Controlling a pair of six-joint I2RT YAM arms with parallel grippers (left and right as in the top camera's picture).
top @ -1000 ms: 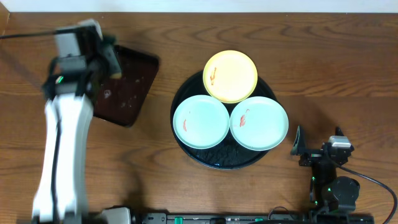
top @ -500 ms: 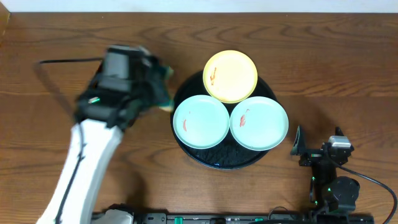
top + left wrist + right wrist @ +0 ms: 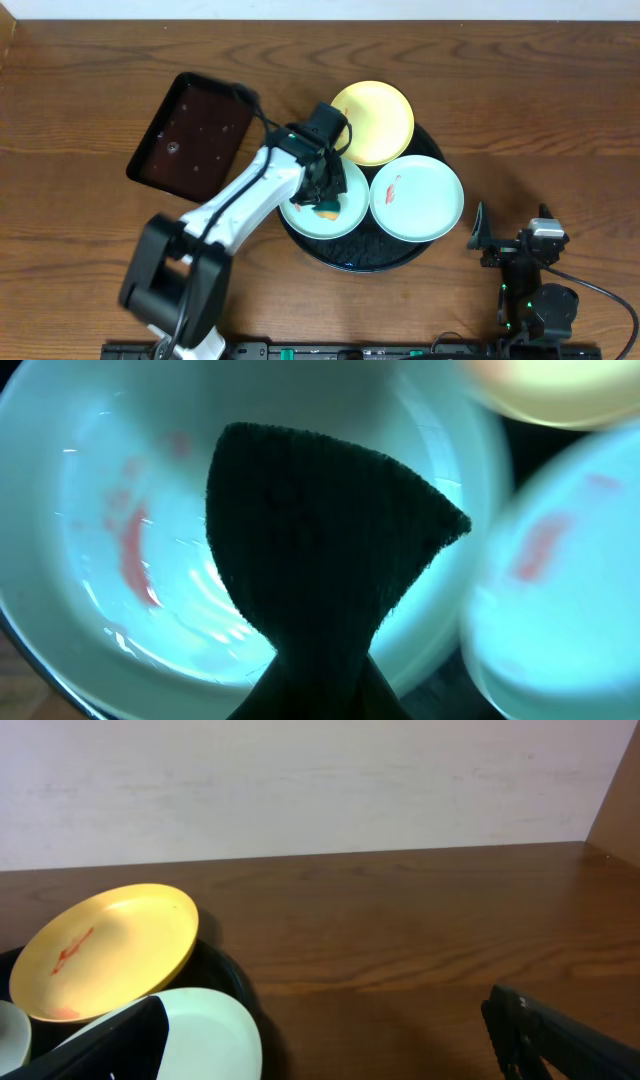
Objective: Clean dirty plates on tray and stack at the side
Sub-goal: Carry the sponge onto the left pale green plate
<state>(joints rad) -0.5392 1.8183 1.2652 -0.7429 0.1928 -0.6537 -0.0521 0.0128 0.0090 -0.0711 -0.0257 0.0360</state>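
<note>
The round black tray (image 3: 350, 256) holds three plates: a pale yellow plate (image 3: 378, 122) at the back, a mint plate (image 3: 353, 200) at the front left and a mint plate (image 3: 418, 198) at the front right. All three have red smears. My left gripper (image 3: 325, 198) is shut on a dark green sponge (image 3: 320, 550) and holds it down over the front-left mint plate (image 3: 130, 540), beside its red smear. My right gripper (image 3: 512, 236) is open and empty above the table, right of the tray. The right wrist view shows the yellow plate (image 3: 105, 950) and a mint plate (image 3: 210, 1030).
A smaller rectangular dark tray (image 3: 190, 135) lies at the back left. My left arm stretches from the table's front left across to the round tray. Bare wooden table lies to the right of the round tray.
My left arm has swung right from the rectangular tray to the round tray with the sponge, and is now over the front-left mint plate. The right arm has not moved.
</note>
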